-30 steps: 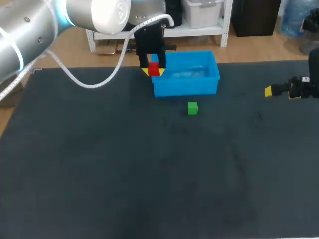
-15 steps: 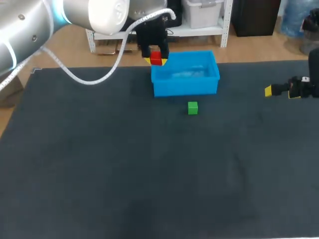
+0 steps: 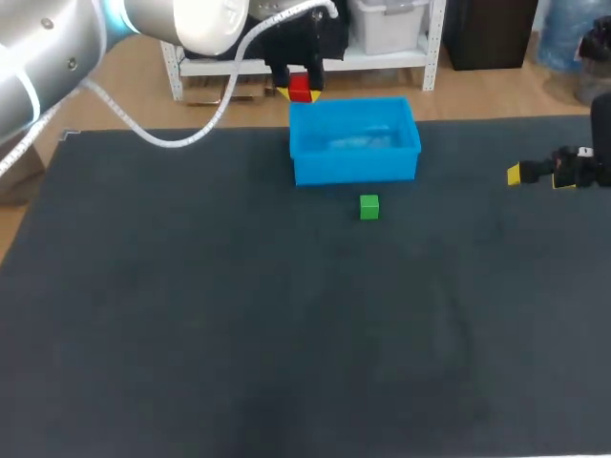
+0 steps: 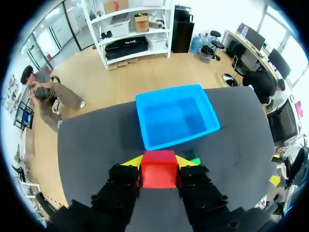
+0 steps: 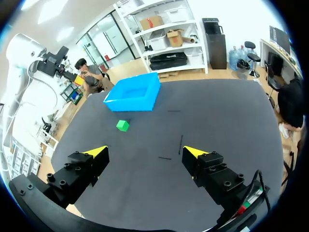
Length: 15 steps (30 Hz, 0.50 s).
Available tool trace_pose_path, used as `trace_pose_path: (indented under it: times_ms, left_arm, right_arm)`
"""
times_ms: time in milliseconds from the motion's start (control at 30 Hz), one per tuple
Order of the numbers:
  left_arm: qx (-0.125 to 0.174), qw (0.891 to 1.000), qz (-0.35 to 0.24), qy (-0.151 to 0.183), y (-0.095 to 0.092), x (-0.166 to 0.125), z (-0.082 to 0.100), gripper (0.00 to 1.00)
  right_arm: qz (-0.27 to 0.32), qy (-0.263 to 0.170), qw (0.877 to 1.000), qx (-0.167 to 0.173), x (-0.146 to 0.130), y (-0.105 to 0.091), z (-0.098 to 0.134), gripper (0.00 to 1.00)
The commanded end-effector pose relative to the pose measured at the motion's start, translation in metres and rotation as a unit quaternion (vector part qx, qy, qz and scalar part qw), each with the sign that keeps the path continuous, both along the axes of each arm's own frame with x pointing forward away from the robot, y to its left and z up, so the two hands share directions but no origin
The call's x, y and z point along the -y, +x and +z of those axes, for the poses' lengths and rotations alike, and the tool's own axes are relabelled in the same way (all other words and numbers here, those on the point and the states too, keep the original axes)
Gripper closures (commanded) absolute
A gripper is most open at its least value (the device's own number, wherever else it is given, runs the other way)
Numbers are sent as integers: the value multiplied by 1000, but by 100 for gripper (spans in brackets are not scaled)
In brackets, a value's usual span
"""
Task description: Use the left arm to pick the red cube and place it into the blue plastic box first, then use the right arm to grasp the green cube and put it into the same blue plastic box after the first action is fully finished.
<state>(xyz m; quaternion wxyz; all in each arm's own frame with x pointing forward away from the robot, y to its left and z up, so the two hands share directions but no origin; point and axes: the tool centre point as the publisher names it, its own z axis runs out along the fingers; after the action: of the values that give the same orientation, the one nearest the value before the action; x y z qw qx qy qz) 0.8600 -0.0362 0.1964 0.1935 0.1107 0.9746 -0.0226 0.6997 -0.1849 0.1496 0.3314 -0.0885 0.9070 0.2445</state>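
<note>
The left gripper (image 4: pixel 159 162) is clamped on opposite flat faces of the red cube (image 4: pixel 158 172), seemingly light, rigid and smooth, a sound hold, with the blue plastic box (image 4: pixel 166 141) ahead.

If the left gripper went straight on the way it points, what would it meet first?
Probably the blue box, which lies ahead of the left gripper holding the red cube; depth is unclear.

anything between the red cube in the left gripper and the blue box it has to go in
Nothing visible does. The left gripper is shut on the red cube, with the blue plastic box just ahead, open-topped and empty. The green cube lies on the table, off that path.
</note>
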Motion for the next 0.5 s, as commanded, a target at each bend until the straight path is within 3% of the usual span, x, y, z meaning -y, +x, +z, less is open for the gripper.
trace_pose_path:
  times_ms: [33,500]
  left_arm:
    - [-6,1000,0,6,20,6,5,100]
    - [17,1000,-10,11,52,21,25,100]
  right_arm:
    - [0,-1,1000,0,0,0,0,0]
    - [0,-1,1000,0,0,0,0,0]
